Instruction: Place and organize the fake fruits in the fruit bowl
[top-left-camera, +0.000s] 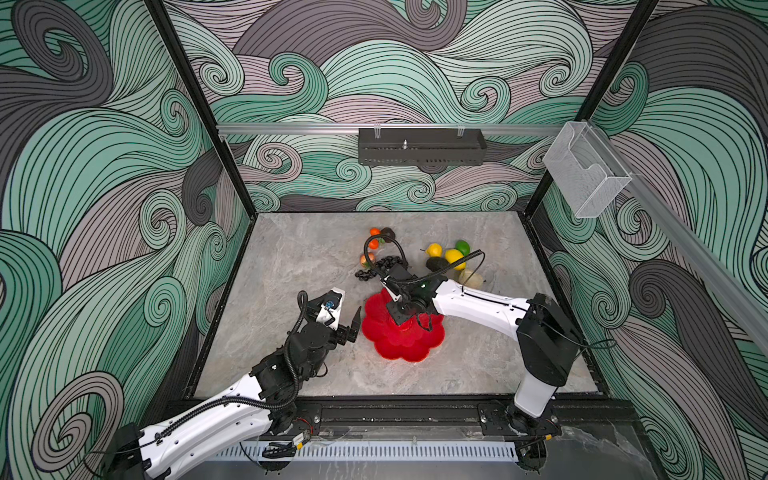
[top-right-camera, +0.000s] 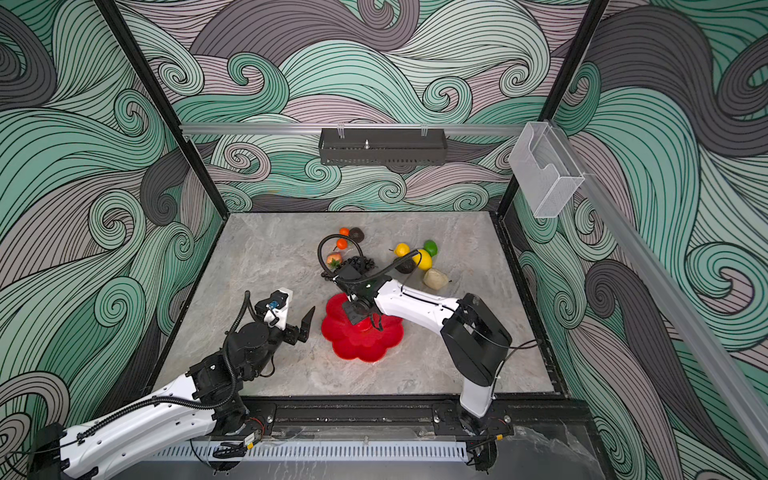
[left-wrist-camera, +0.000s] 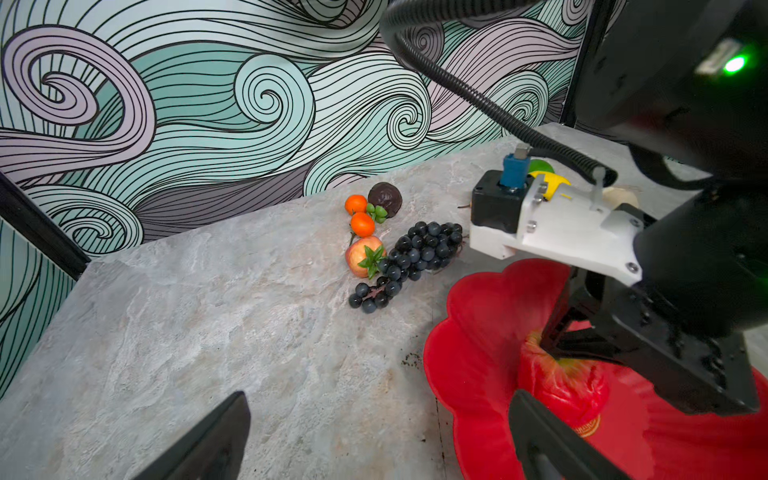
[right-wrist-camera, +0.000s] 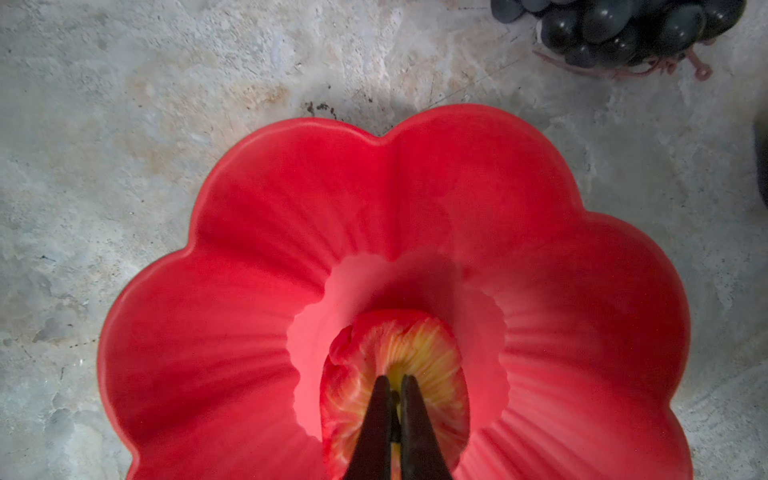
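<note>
red apple (right-wrist-camera: 374, 345) in bowl (right-wrist-camera: 291, 199), stem-end up

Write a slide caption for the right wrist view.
Right gripper shut on the stem end of a red apple at the centre of the fruit bowl; grape bunch lies outside.

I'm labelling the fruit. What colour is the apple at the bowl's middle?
The apple is red, yellow-streaked around the stem; best in the right wrist view.

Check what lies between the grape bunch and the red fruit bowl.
Only bare tabletop lies between the grape bunch and the fruit bowl; both wrist views show it.
</note>
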